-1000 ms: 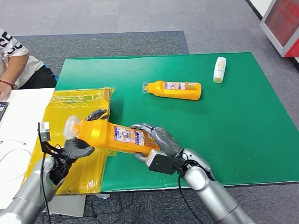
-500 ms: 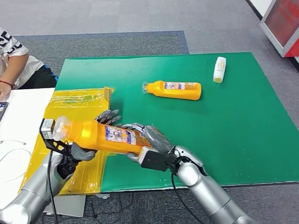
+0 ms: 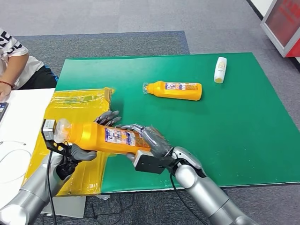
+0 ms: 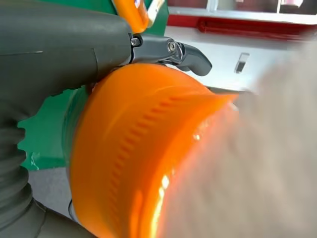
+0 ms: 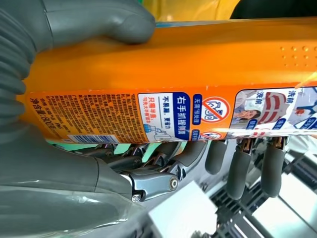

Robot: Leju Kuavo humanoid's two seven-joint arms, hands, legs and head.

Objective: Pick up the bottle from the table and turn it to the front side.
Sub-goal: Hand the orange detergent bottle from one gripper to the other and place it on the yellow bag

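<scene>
Head view: both silver arms enter from below and meet over the near edge of the green tabletop (image 3: pixel 219 136). The right hand (image 3: pixel 150 140) is wrapped around the base end of the orange bottle (image 3: pixel 106 137), fingers curled over its far side, holding it lying nearly level and clear of the surface. The left hand (image 3: pixel 76 152) supports the neck end from underneath, thumb below and fingers reaching up behind the bottle; the clear cap (image 3: pixel 61 130) points toward the robot's left, above a yellow bag (image 3: pixel 78 101). The printed label faces up. A second orange bottle (image 3: pixel 175 90) and a small white bottle (image 3: pixel 220 69) lie farther back on the tabletop. Left wrist view: the bottle's orange shoulder (image 4: pixel 142 148) sits pressed against the grey thumb (image 4: pixel 56 44), a dark finger (image 4: pixel 179 52) arching over it. Right wrist view: the thumb (image 5: pixel 97 22) presses one side of the bottle (image 5: pixel 168 64), dark fingers (image 5: pixel 239 168) close on the opposite side, label (image 5: pixel 168 116) between them.
</scene>
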